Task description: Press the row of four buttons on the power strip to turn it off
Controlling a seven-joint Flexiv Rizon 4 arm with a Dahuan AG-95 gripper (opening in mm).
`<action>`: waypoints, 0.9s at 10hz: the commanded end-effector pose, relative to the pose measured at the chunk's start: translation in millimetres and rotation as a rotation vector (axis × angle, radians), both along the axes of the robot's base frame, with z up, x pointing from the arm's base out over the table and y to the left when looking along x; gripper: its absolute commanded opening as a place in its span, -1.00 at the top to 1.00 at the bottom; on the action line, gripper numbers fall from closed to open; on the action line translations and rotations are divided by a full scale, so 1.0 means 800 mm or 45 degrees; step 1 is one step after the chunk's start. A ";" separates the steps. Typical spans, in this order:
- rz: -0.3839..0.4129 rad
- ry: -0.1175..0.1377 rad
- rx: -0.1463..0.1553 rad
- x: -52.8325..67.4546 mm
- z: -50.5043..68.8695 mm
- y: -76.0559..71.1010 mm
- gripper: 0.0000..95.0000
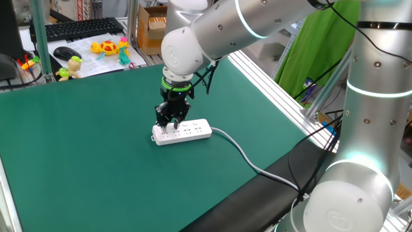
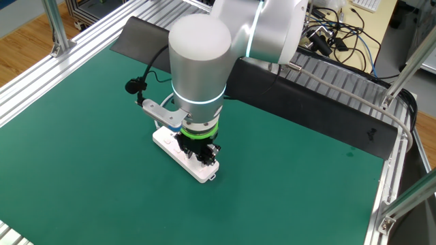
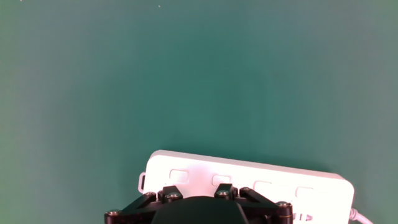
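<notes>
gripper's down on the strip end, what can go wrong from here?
1. The gripper stands over the end of the power strip away from the cable. A push so near that end might tip or slide the loose strip on the mat.
2. The hand view shows the buttons as a narrow row near one edge; the partly open fingers could land beside one and press nothing.
3. The hand hides the contact point in one fixed view, so a miss is hard to spot there.

Green table (image 1: 77,142) (matted) under white power strip (image 1: 193,131), grey cable (image 1: 248,158).
</notes>
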State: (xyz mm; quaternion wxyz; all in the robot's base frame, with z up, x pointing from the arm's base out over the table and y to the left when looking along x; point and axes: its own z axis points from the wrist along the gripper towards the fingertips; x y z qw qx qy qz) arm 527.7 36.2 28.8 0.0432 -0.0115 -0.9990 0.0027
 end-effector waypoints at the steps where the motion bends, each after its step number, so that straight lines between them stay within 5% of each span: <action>1: 0.006 0.005 0.007 0.000 -0.002 -0.001 0.20; 6: 0.018 0.006 0.008 0.002 -0.005 0.000 0.20; 9: 0.044 0.003 -0.004 0.001 0.007 -0.004 0.20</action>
